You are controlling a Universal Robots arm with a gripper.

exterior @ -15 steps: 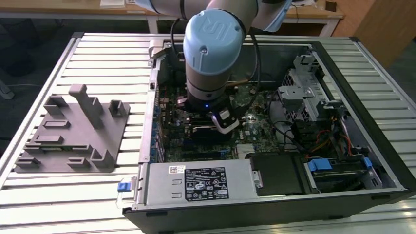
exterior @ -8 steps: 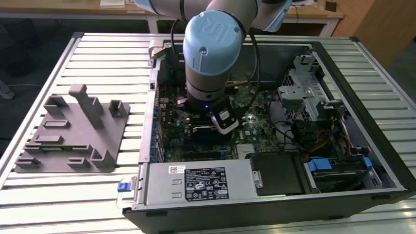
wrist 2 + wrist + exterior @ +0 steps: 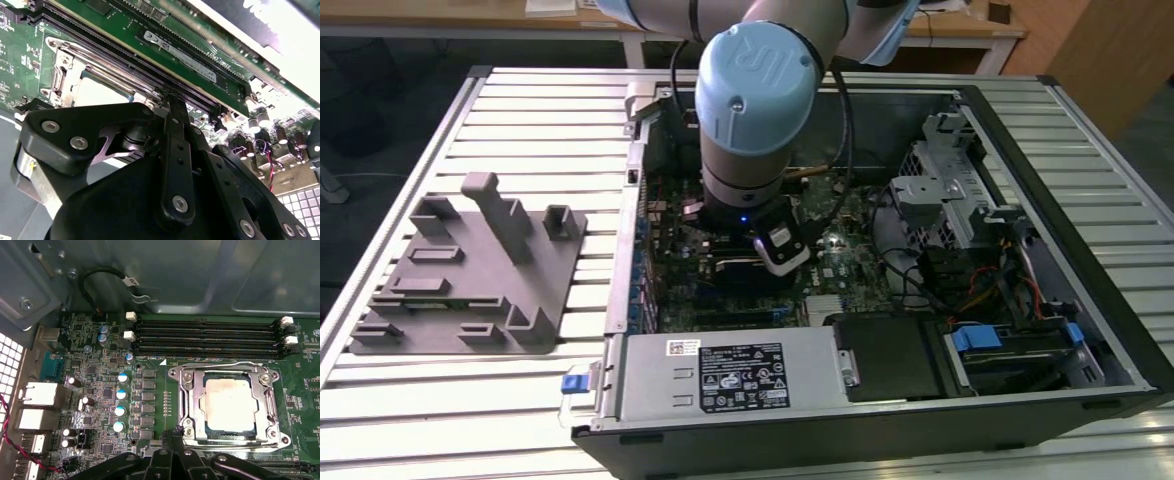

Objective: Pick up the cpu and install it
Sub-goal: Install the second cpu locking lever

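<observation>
In the exterior view the near edge of the open computer case point(image 3: 881, 420) carries the grey power supply point(image 3: 720, 375) with its white and black labels, and a black drive bay point(image 3: 894, 365) beside it toward the exterior view's right. The case lies on a slatted metal worktop point(image 3: 480, 400). To the exterior view's left, well apart from the case, a grey plastic tray point(image 3: 467, 280) with upright posts rests on the slats.

Farther in, the arm point(image 3: 754, 110) reaches down into the case, and the end effector point(image 3: 781, 262) hangs low over the green motherboard point(image 3: 674, 260). In both wrist views its black linkages fill the near part of the picture; its fingers are closed, and nothing can be seen in its grip.

The cpu point(image 3: 227, 402) sits inside the metal socket point(image 3: 190, 412) on the motherboard, its pale top plate facing up and framed by the socket's bracket, just beyond the end effector. The second wrist view shows a corner of the cpu point(image 3: 97, 92) there too. Beyond the socket run the long memory slots point(image 3: 205, 337), and past them the grey case wall point(image 3: 165, 270).
</observation>
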